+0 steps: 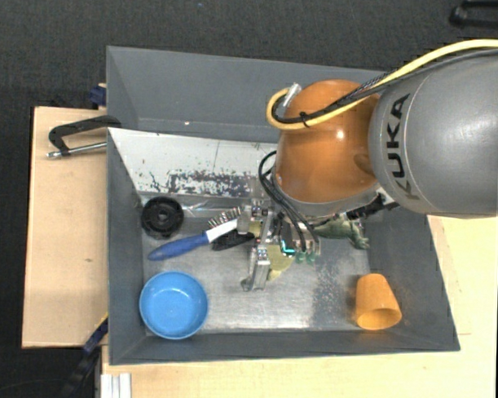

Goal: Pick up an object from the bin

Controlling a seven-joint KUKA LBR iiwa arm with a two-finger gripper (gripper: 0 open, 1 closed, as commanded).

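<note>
My gripper (254, 276) hangs below the orange wrist cover, low over the bin floor near the middle. Just to its left lies a brush (184, 245) with a blue handle, dark bristles and a white head, its head end nearest the gripper. A black round knob-like thing (160, 216) sits further left, by the back wall. At the front left is a blue bowl (173, 304). An orange cup (374, 302) lies on its side at the front right.
The arm and its orange cover hide the back right part of the bin. Bare floor lies between the gripper, the blue bowl and the orange cup.
</note>
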